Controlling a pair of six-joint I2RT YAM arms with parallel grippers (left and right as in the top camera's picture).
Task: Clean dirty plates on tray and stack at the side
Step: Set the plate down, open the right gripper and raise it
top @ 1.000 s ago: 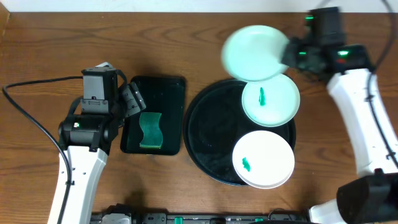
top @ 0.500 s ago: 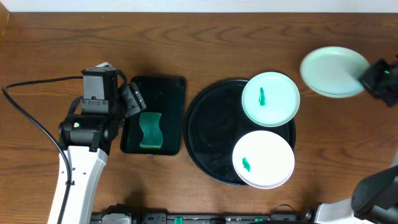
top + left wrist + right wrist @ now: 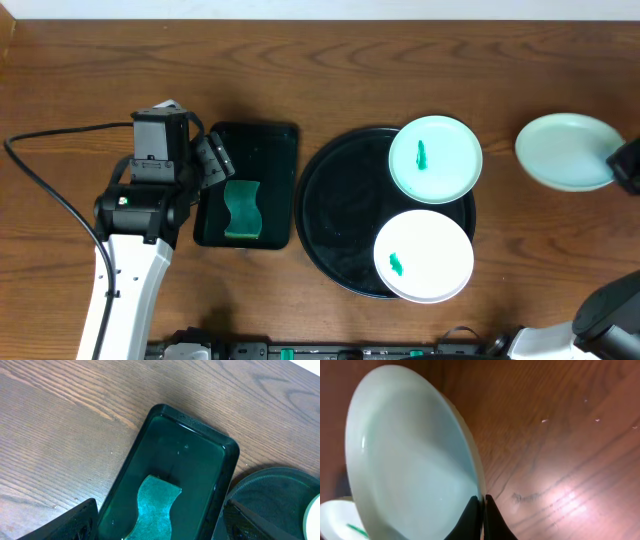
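The right tool (image 3: pixel 482 510) grips the held plate (image 3: pixel 410 455) by a thin bite on its rim alone. The slim fingers are pressed together on the edge, and the plate sits tilted against the wood grain below. That narrow hold is the main risk. The plate is smooth and hangs out to 1 side, so it could pivot or slip from the pinch. If it is let go while tilted, it could land on its edge, then rattle or roll off the near side of the desk (image 3: pixel 300 60). I cannot tell whether its lower edge touches the wood yet. No green smear shows on its face.

From overhead, this plate is at the far right, well apart from the black tray (image 3: pixel 330 210). 2 plates remain on that tray, each with a green mark: the smeared mint plate (image 3: pixel 435 158), which overhangs the rim, and the white plate (image 3: pixel 423 255) just beside it.

The left tool (image 3: pixel 210 160) hangs with its fingers spread wide, holding nothing, over the green tray (image 3: pixel 250 135) where the sponge (image 3: pixel 241 208) lies.
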